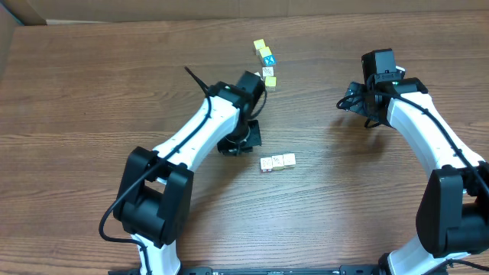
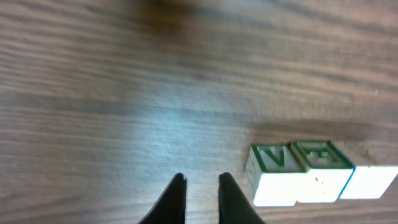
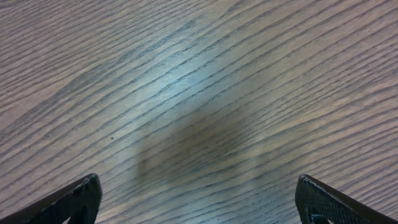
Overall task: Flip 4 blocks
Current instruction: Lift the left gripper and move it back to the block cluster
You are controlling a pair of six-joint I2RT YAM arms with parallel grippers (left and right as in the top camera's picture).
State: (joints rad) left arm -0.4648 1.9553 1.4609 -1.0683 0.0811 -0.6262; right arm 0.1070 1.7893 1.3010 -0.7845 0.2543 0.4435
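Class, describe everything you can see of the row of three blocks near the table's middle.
The row of three blocks lies on the wooden table, slightly slanted, the cubes side by side and touching. They look wooden, with pale faces; the left wrist view shows a green-bordered letter on two, one a V. Nothing holds them: the shut left gripper sits beside the row, apart from it.

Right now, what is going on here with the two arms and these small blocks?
The left arm's fingers are shut and empty, low over the table just beside a row of three blocks, not touching it. The right arm's fingers are wide open over bare wood, away from any block. A second line of small blocks lies further back.
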